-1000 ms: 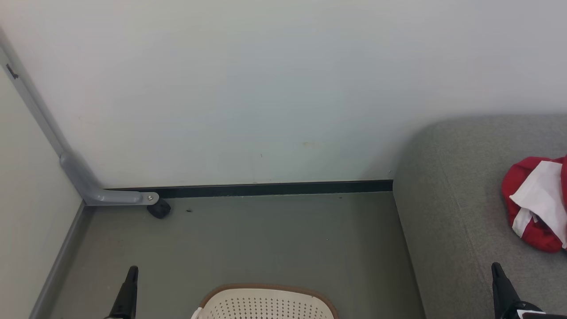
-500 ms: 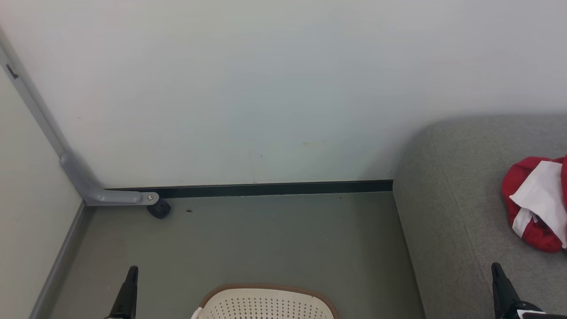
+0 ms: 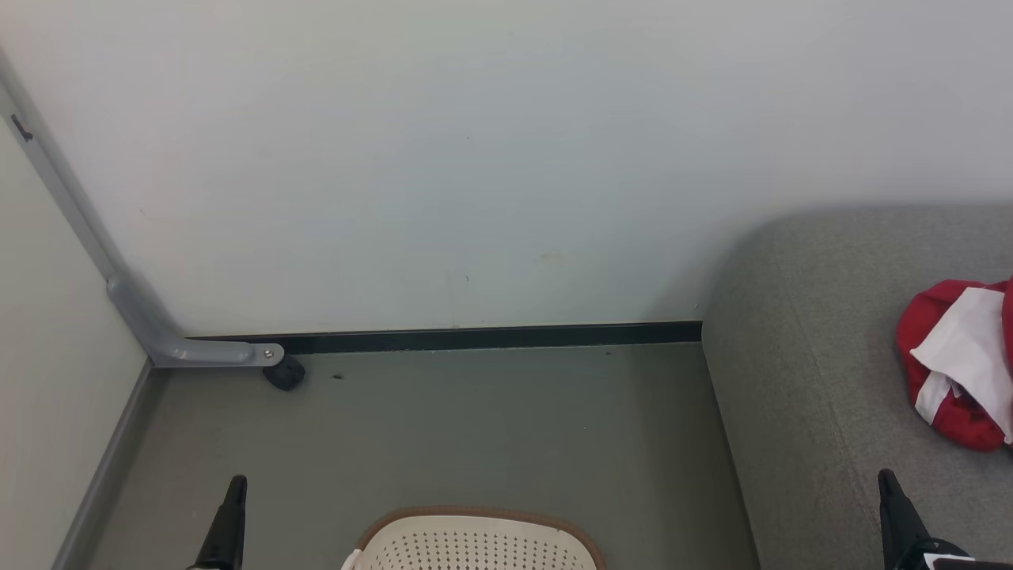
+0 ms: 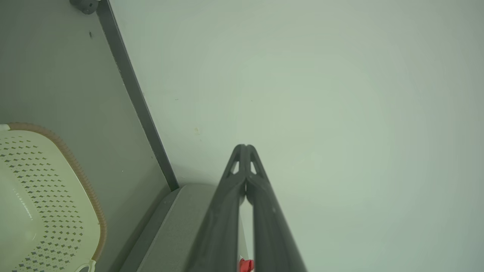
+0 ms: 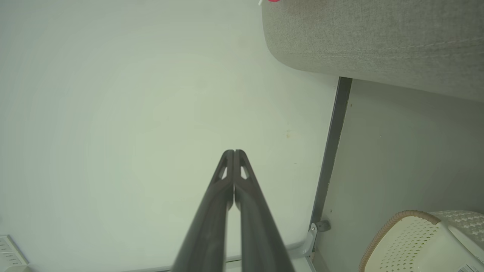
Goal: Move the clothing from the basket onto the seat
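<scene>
A red garment with broad white bands, the clothing (image 3: 957,360), lies crumpled on the grey seat (image 3: 799,332) at the right edge of the head view. The far rim of the cream perforated basket (image 3: 475,542) shows at the bottom centre on the floor; part of its inside is in view. My left gripper (image 3: 236,484) points up at the lower left, left of the basket, shut with nothing in it. My right gripper (image 3: 886,477) rises over the seat's front part, below the clothing, shut and empty. In the wrist views both pairs of fingers (image 4: 245,148) (image 5: 233,153) are pressed together against the pale wall.
A pale wall with a dark skirting strip (image 3: 491,338) closes the far side. A grey metal leg with a black caster (image 3: 283,372) stands in the left corner beside a side panel. Grey floor (image 3: 475,427) lies between basket, wall and seat.
</scene>
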`<state>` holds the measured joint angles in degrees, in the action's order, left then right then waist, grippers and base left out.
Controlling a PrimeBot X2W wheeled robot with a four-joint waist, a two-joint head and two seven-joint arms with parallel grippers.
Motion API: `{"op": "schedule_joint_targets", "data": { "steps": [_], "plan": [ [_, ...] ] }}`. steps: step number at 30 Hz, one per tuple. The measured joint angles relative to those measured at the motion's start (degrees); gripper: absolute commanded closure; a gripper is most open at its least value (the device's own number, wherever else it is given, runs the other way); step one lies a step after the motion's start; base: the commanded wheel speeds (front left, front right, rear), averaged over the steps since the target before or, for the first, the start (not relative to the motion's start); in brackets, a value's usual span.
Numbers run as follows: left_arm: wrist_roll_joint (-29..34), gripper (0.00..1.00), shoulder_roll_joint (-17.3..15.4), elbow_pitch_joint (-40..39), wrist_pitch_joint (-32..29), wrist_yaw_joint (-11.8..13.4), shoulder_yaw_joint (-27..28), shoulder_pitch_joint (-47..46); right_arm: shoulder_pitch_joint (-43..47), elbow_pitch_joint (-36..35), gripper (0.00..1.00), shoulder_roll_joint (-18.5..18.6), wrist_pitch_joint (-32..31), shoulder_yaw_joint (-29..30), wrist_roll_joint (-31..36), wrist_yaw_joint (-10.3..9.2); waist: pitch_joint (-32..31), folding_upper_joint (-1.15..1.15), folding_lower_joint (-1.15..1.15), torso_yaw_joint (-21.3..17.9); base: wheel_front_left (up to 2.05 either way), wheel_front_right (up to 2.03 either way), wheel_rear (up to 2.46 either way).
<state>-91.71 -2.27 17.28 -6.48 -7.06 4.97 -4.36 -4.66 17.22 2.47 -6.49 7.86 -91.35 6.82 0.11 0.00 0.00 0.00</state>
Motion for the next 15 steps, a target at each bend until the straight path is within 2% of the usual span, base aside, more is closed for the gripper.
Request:
{"op": "schedule_joint_targets", "data": {
  "steps": [15],
  "plan": [
    [0.0,1.0,0.0,0.0,0.0,0.0,0.0,0.0,0.0,0.0,1.0,0.0,0.0,0.0,0.0,0.0,0.0,0.0,0.0,0.0,0.0,0.0,0.0]
  ]
}}
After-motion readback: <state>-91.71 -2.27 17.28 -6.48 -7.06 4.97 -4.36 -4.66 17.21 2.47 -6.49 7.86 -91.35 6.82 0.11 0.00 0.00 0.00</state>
